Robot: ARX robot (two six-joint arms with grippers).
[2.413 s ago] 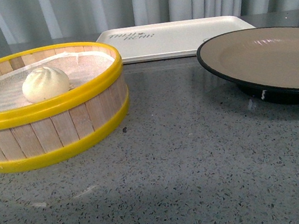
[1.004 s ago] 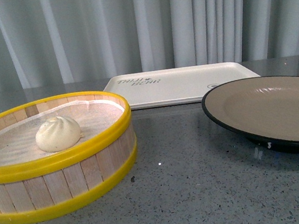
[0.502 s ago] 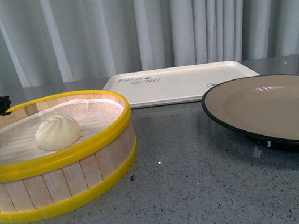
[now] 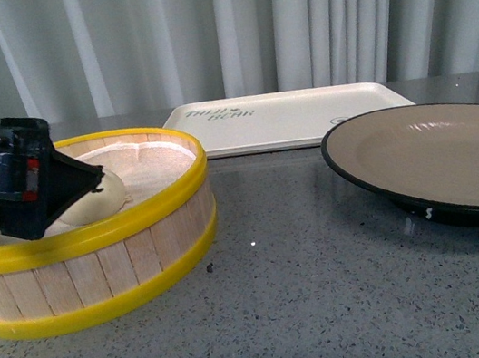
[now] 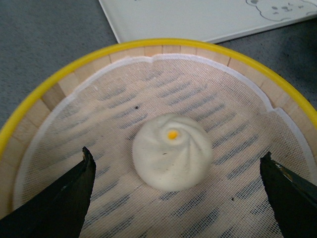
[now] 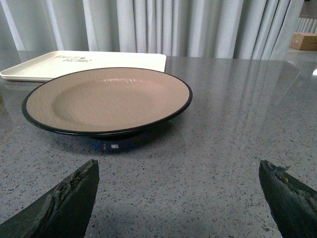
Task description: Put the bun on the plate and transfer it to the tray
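Left gripper hangs over the basket near the worktop's left edge. Its jaws are spread wide and hold nothing, with the bun sitting between them on the mesh liner. That bun looks soft and light. I'd squeeze gently, low on its round flanks, or the pleats will crush. Right gripper is wide open and empty before the plate, right side. The tray is at the far edge.
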